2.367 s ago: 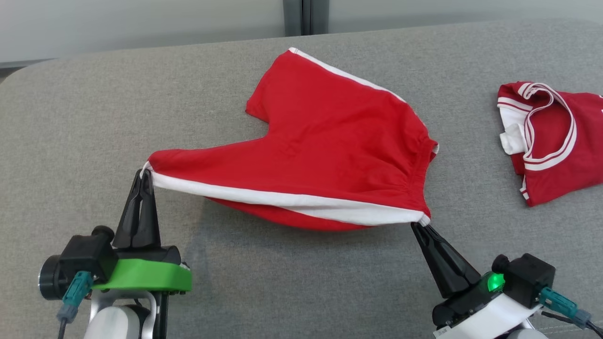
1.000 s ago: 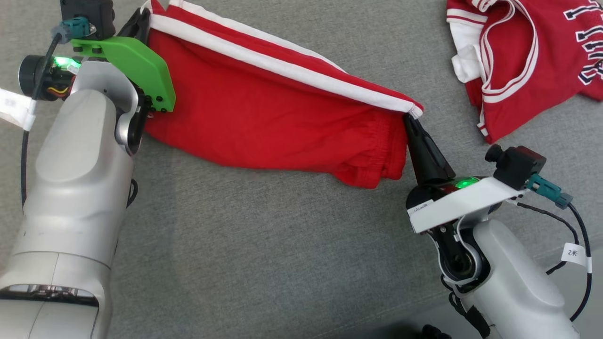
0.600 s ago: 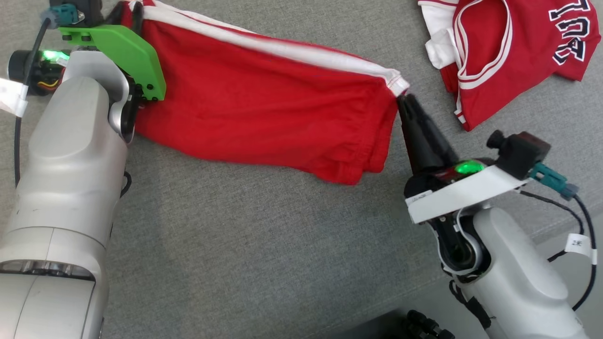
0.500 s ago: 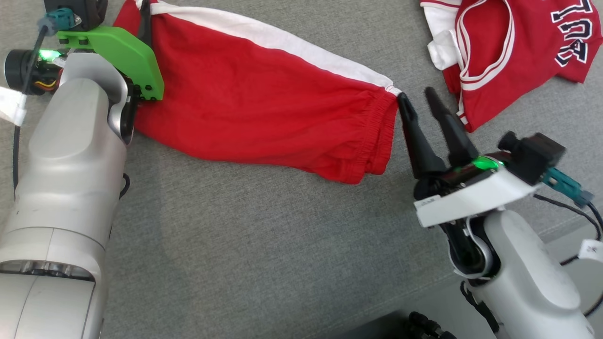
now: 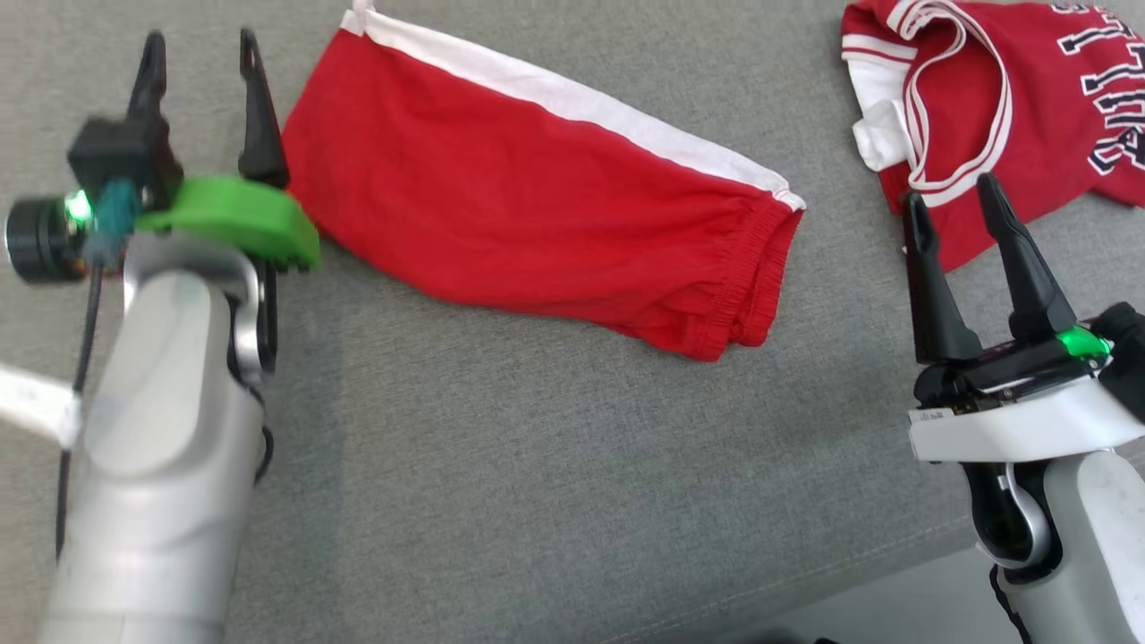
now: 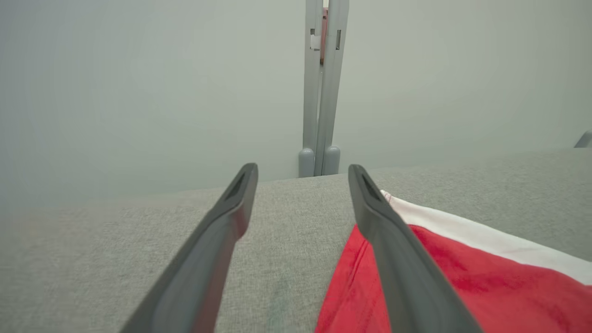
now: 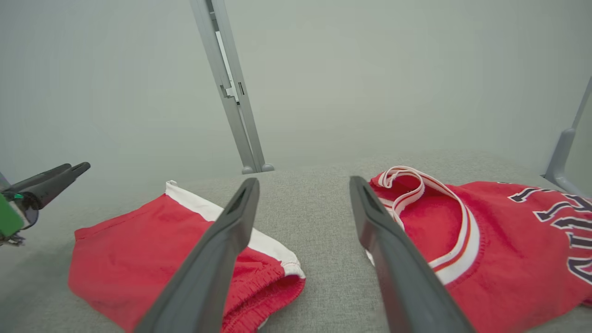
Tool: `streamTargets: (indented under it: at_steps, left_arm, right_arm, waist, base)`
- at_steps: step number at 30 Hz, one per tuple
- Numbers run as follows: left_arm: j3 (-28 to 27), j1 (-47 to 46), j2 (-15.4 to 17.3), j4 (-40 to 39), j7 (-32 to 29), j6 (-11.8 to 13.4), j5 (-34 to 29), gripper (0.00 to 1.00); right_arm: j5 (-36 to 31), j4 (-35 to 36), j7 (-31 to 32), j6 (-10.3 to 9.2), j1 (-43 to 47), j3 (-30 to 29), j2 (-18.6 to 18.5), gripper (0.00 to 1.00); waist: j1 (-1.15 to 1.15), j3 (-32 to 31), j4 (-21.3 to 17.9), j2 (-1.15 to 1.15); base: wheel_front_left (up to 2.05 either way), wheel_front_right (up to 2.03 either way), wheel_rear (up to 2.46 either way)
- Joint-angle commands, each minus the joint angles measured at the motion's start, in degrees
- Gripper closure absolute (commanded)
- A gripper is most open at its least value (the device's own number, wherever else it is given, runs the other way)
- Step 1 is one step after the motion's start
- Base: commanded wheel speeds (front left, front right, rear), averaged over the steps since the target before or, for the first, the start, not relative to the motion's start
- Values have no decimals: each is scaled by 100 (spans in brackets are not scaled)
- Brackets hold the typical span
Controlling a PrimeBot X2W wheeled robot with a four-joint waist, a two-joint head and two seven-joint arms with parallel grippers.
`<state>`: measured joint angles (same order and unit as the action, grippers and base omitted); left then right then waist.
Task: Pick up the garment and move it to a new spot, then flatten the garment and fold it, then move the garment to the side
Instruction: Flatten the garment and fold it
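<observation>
Shorts (image 5: 537, 206) lie folded on grey fabric (image 5: 537, 501) — both jaws spread wide, empty.

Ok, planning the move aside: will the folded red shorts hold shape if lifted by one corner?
Probably not: the red shorts lie limp, so they'd likely droop and unfold. The gathered waistband looks thicker, perhaps an easier grip.

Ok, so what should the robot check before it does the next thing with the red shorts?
1. Left gripper open, gripping nothing: ok.
2. Right gripper open, gripping nothing: ok.
3. red shorts folded over, lying flat on the gray surface: ok.
4. Folded layers lined up exactly: cannot tell.
5. Red jersey apart from the shorts: ok.
</observation>
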<state>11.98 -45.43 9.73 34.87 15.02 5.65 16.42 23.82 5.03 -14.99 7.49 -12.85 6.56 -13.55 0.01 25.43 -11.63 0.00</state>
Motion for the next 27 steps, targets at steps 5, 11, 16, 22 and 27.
streamTargets:
  at_steps: [5, 11, 16, 22, 27]
  left_arm:
    - [-264, 1382, 69, -1342, 14, 325, -167, 0]
    - [-367, 2719, 97, -2322, 15, 576, -178, 0]
    - [-368, 3393, 138, -2851, -104, 747, -207, 0]
    - [-339, 3838, 149, -3265, -309, 850, -151, 0]
    - [-292, 3985, 165, -3392, -428, 886, -118, 0]
  right_arm:
    - [-170, -27, -21, -2, 333, -163, -68, 0]
    - [-237, -134, -21, -2, 629, -162, -115, 0]
    - [-241, -184, 12, -2, 806, -126, -154, 0]
    - [-167, -185, 90, -2, 896, -120, -189, 0]
    - [-130, -169, 155, -2, 913, -117, -200, 0]
  waist:
    - [-1, -559, 375, 0]
    - [-1, -922, 510, 0]
    - [-1, -1108, 591, 0]
    - [-1, -1226, 618, 0]
    - [-1, -1267, 634, 0]
  base:
    - [0, 0, 0]
    - [0, 0, 0]
    - [0, 0, 0]
    - [0, 0, 0]
    - [0, 0, 0]
